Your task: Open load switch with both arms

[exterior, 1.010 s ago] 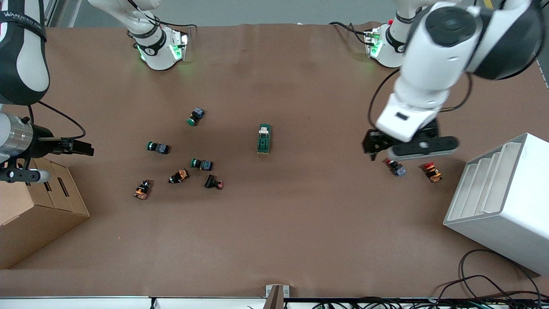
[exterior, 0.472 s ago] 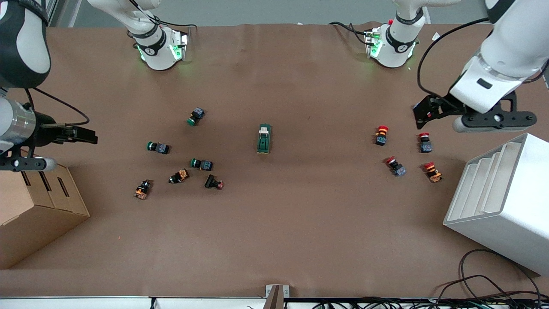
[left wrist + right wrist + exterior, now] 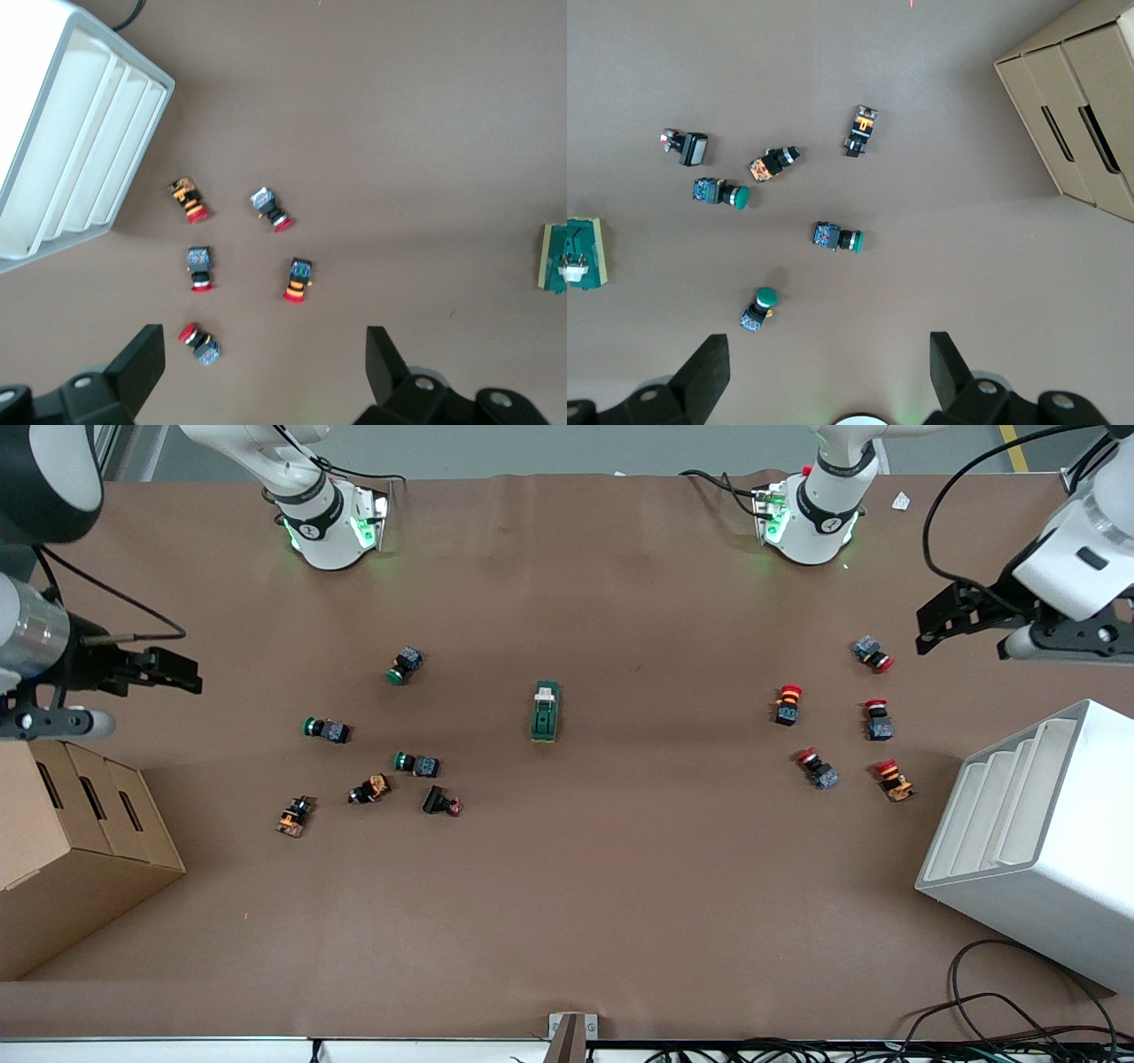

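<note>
Both hands up, fingers apart, empty — load switch untouched mid-tabletop.

Nearest the front camera: white slotted rack (image 3: 1036, 841) at the left arm's end, tan cardboard box (image 3: 71, 841) at the right arm's end. Farther in, the small dark-green rectangular load switch w/ white lever (image 3: 546, 710) lies alone on the brown tabletop (image 3: 567, 921), between green-capped push buttons (image 3: 415, 763) and red-capped push buttons (image 3: 816, 768). Left hand (image 3: 266, 359) over the red group; right hand (image 3: 828, 363) above the box's end.
</note>
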Motion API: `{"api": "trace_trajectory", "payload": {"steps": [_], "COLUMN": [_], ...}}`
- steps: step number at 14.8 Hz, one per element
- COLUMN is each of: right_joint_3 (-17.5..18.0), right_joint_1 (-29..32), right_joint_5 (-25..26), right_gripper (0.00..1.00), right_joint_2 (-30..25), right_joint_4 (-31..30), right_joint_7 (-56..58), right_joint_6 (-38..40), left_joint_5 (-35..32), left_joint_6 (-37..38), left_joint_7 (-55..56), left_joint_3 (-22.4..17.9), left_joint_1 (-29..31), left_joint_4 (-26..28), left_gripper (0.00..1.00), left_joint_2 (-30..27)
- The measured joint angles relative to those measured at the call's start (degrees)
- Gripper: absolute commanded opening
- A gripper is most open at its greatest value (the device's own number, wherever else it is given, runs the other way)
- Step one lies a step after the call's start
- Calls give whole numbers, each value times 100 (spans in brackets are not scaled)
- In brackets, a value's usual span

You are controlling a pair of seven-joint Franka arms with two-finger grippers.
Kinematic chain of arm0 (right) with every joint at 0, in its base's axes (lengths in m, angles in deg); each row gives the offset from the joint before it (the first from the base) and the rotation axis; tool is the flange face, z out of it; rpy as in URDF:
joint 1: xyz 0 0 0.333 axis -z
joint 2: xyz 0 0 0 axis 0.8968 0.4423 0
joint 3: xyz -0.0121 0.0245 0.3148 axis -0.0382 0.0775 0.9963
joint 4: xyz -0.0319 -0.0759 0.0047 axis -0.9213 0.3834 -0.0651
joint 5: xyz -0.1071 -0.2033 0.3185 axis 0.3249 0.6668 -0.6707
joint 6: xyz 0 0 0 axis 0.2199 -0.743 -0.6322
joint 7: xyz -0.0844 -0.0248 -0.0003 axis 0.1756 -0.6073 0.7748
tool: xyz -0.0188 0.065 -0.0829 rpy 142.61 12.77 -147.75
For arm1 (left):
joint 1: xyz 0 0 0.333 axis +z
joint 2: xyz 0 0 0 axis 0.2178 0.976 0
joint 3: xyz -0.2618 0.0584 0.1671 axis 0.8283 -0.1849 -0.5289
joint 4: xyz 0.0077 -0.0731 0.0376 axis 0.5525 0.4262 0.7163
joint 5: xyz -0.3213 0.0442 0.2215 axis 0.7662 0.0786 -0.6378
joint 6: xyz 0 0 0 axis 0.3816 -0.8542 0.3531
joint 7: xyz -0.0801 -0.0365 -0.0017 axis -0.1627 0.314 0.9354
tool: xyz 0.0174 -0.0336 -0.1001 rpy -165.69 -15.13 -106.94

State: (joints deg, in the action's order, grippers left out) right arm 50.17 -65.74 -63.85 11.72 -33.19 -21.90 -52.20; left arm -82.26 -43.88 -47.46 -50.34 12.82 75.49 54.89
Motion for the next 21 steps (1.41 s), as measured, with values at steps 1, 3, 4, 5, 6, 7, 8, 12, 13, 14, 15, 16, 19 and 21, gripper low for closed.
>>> {"api": "trace_trajectory", "payload": {"steps": [1, 3, 4, 5, 6, 7, 8, 12, 13, 14, 15, 16, 19, 21], "right_joint_3": [-8, -26, -32, -35, -35, -35, -36, -100, -125, -148, -168, -185, -297, -400], "right_joint_1": [-2, -2, -3, -4, -12, -22, -29, -30, -29, -29, -29, -30, -30, -30], "right_joint_5": [0, 0, 0, 0, 0, 0, 0, 0, 0, 0, 0, 0, -26, -65], "right_gripper": [100, 100, 100, 100, 100, 100, 100, 100, 100, 100, 100, 100, 100, 100], "right_joint_2": [-154, -466, -606, -735, -848, -951, -1041, -1250, -1260, -1260, -1260, -1259, -1260, -1260], "right_joint_4": [-119, -345, -434, -500, -544, -563, -568, -589, -603, -620, -643, -658, -680, -686], "right_joint_7": [0, 0, 0, 0, 1, 1, 0, 4, 6, 6, 7, 8, 8, 16], "right_joint_6": [1, 6, 15, 26, 56, 100, 132, 230, 230, 225, 215, 211, 201, 201], "left_joint_5": [5, 5, 5, 5, 5, 5, 5, -49, -65, -69, -70, -70, -70, -70], "left_joint_6": [17, 20, 19, 16, 7, -8, -17, -20, -20, -20, -20, -20, -20, -20], "left_joint_7": [-4, -4, -4, -4, -4, -4, -4, -4, -4, -4, -4, -4, -4, -4], "left_joint_3": [-17, -4, -3, -3, -4, -6, -11, -24, -25, -21, -15, -12, -5, -4], "left_joint_1": [2, -1, 0, 1, 1, 2, 5, 31, 34, 33, 32, 31, 24, 21], "left_joint_4": [35, 73, 82, 83, 82, 74, 51, -40, -44, -46, -47, -50, -68, -74], "left_gripper": [100, 100, 100, 100, 100, 100, 100, 100, 100, 100, 100, 100, 100, 100], "left_joint_2": [-42, -64, -61, -57, -51, -44, -31, 22, 35, 52, 74, 98, 149, 151]}}
